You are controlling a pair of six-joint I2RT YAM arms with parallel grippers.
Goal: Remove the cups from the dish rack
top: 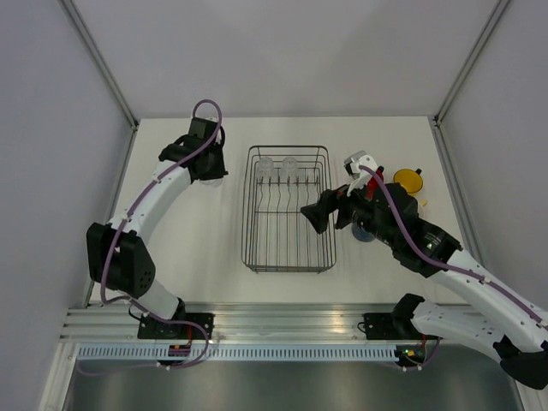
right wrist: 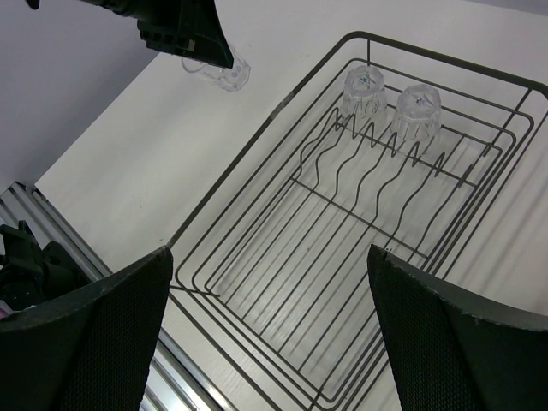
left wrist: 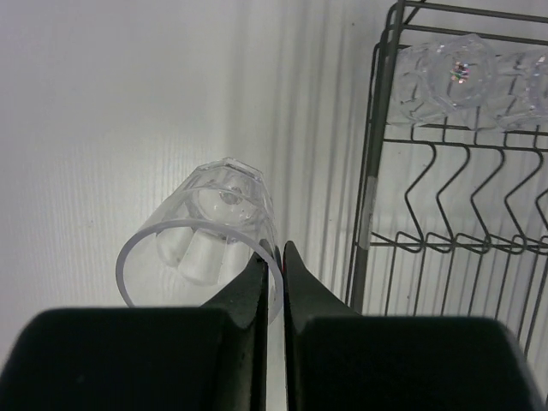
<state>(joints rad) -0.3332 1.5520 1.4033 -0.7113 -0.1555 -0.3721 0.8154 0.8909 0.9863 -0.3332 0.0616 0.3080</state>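
The dark grey wire dish rack [top: 250, 214] sits mid-table. Two clear glass tumblers [top: 265, 164] [top: 290, 164] stand upside down at its far end; they also show in the right wrist view [right wrist: 364, 90] [right wrist: 417, 111]. My left gripper [top: 211, 168] is left of the rack's far corner. It is shut [left wrist: 276, 257] on the rim of a third clear tumbler [left wrist: 201, 231], which is tilted with its mouth towards the camera. My right gripper [top: 330, 212] is open and empty [right wrist: 270, 282] over the rack's right side. The rack's near half is bare.
A yellow mug [top: 409, 181] stands right of the rack at the far right. A dark blue mug [top: 366, 233] is partly hidden under my right arm. A red mug is partly hidden behind my right gripper. An aluminium rail [top: 282, 317] runs along the near edge.
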